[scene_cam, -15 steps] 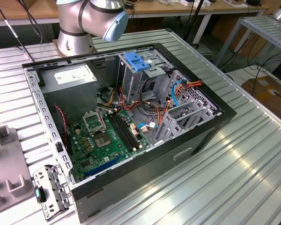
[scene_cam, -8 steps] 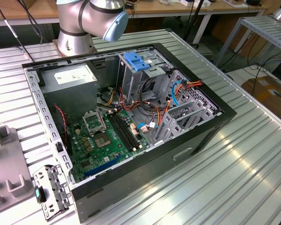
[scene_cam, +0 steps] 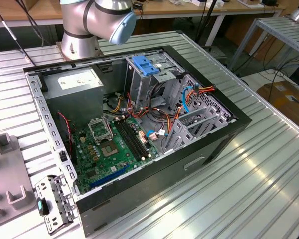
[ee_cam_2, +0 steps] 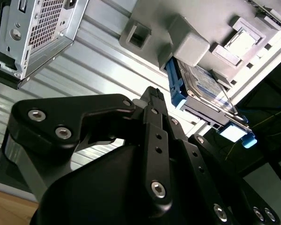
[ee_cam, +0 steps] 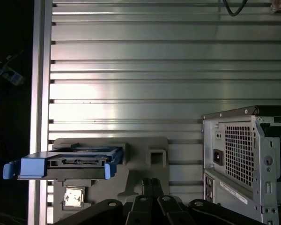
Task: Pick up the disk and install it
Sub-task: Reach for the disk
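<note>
Second wrist view shows the black gripper (ee_cam_2: 152,92), jaws clenched empty, short of the flat blue-railed metal disk (ee_cam_2: 205,82) on a grey holder (ee_cam_2: 192,44) ahead; probably rigid, dense, shock-sensitive, best pinched across its rails.

No lettering can be read in any view. The white sticker (scene_cam: 77,78) on the grey power-supply box (scene_cam: 72,99) (upper left of the exterior view) bears print too fine to decipher, and the label on the disk (ee_cam_2: 206,86), second wrist view, is likewise illegible.
</note>
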